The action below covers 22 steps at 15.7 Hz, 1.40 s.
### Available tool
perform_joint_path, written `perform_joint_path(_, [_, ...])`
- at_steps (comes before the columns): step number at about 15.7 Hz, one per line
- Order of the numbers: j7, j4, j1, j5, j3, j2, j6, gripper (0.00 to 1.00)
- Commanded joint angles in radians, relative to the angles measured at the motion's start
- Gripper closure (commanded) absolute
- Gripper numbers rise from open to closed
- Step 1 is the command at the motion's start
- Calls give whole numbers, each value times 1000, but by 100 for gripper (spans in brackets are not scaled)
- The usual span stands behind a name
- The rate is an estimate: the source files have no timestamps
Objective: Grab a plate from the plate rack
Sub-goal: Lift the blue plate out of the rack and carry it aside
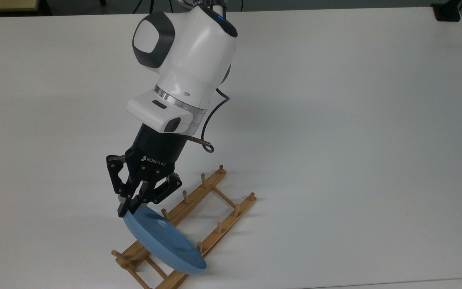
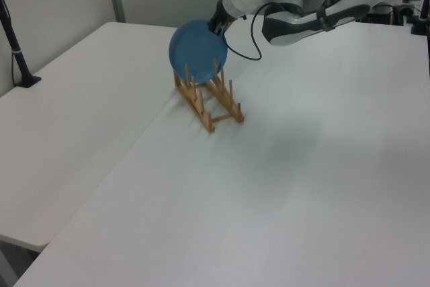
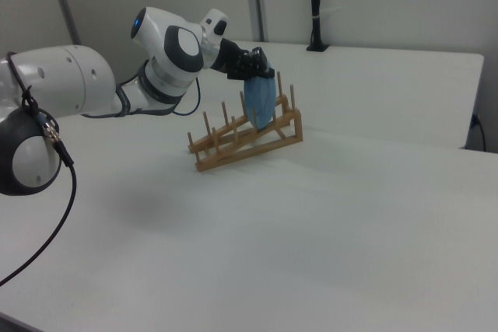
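Note:
The light-blue plate (image 1: 163, 240) stands on edge in the near end of the wooden plate rack (image 1: 193, 199), leaning between its pegs. My gripper (image 1: 128, 208) comes down at a slant toward the top view's lower left and is shut on the plate's top rim, one finger on each face. In the left view the plate (image 2: 196, 48) faces the camera above the rack (image 2: 213, 104), with the gripper (image 2: 218, 25) at its upper right edge. The right view shows the plate (image 3: 261, 103) edge-on in the rack (image 3: 245, 139), the gripper (image 3: 260, 72) pinching its top.
The rack sits on a wide white table (image 1: 335, 120), close to the top view's bottom edge. A dark cable (image 1: 211, 120) loops off the wrist. A black clamp post (image 2: 17, 52) stands at the left view's far left, and a black base (image 1: 447, 12) sits at the table's far corner.

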Motion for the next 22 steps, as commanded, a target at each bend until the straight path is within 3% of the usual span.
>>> perform_joint_path(1, [30, 14, 25, -27, -26, 4, 29, 89])
perform_joint_path(12, [71, 13, 16, -27, -23, -82, 29, 92])
perform_joint_path(15, [116, -48, 14, -13, -17, -146, 27, 93])
perform_joint_path(18, [171, -73, 3, 83, -15, -174, 29, 94])
perform_joint_path(22, [161, -202, -3, 330, -23, -234, 30, 94])
